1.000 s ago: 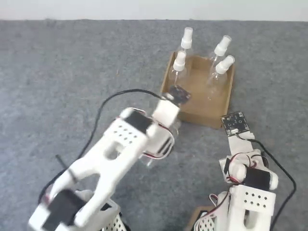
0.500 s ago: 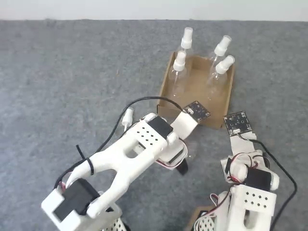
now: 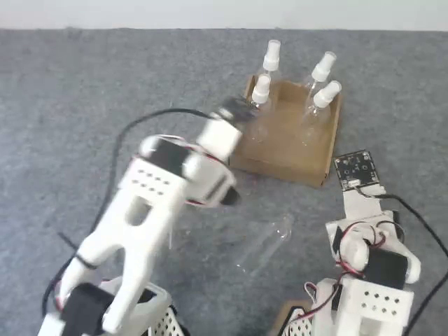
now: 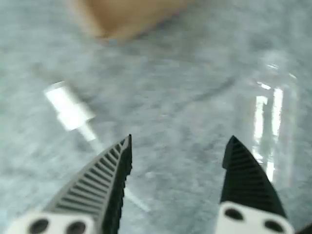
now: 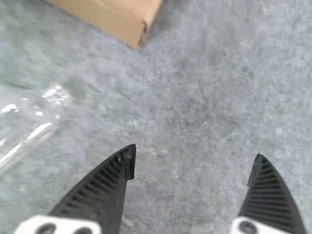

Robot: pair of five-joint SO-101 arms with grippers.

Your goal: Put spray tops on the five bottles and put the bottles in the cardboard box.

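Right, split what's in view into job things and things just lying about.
Job: cardboard box; four bottles with spray tops; topless clear bottle lying on its side; loose spray top.
Just there: grey carpet; black cable on an arm.

Perhaps a lab: grey carpeted table [image 3: 63, 91]

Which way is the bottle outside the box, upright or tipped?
Tipped: the bottle lies on its side on the carpet near the cardboard box, neck bare.

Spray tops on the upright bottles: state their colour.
White. The spray tops show best in the high view.
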